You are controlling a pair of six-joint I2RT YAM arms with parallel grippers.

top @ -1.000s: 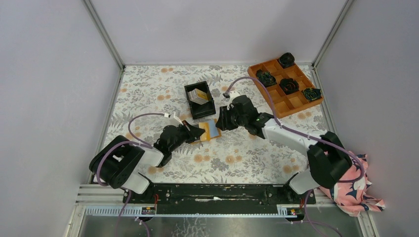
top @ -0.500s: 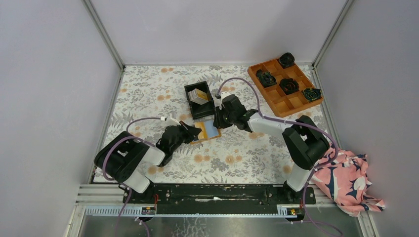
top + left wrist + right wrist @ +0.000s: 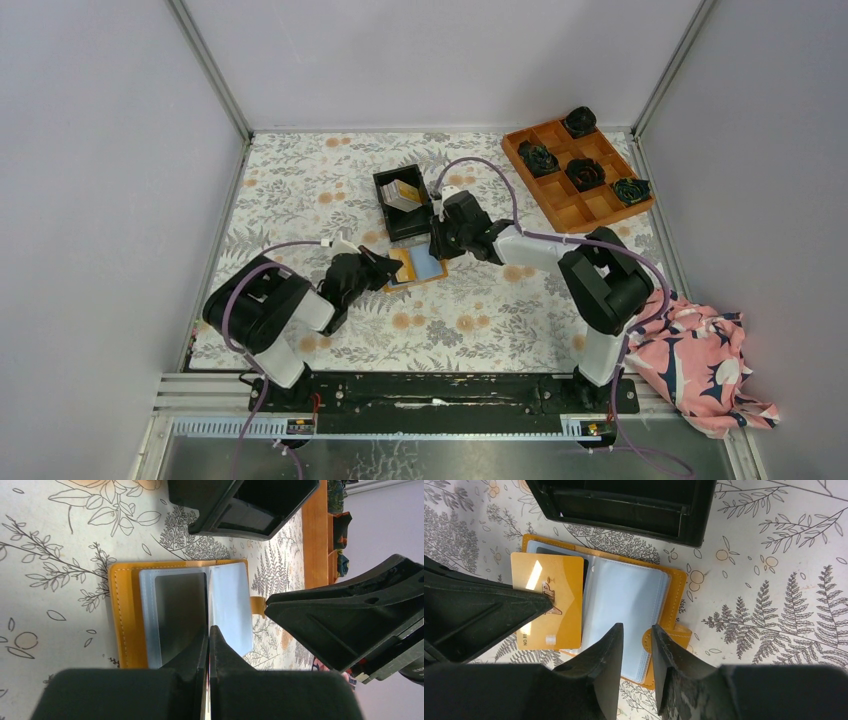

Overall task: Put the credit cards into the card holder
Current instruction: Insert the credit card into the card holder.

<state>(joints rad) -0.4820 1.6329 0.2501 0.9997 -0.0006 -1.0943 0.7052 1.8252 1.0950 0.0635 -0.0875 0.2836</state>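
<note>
Your left gripper (image 3: 207,634) is clamped tight on a gold credit card (image 3: 549,600), holding it tilted up over the left-hand pocket of the card holder (image 3: 624,597). From the left wrist the card is edge-on, just a thin line between the fingers. The card holder lies open on the floral table (image 3: 300,190), light blue pages up, just in front of the black bin (image 3: 410,226). More credit cards (image 3: 404,193) stand in that bin. Your right gripper (image 3: 637,628) hangs over the holder's right edge, jaws a narrow gap apart, with the orange clasp tab (image 3: 648,639) showing between them. Whether they touch it, you can't tell.
</note>
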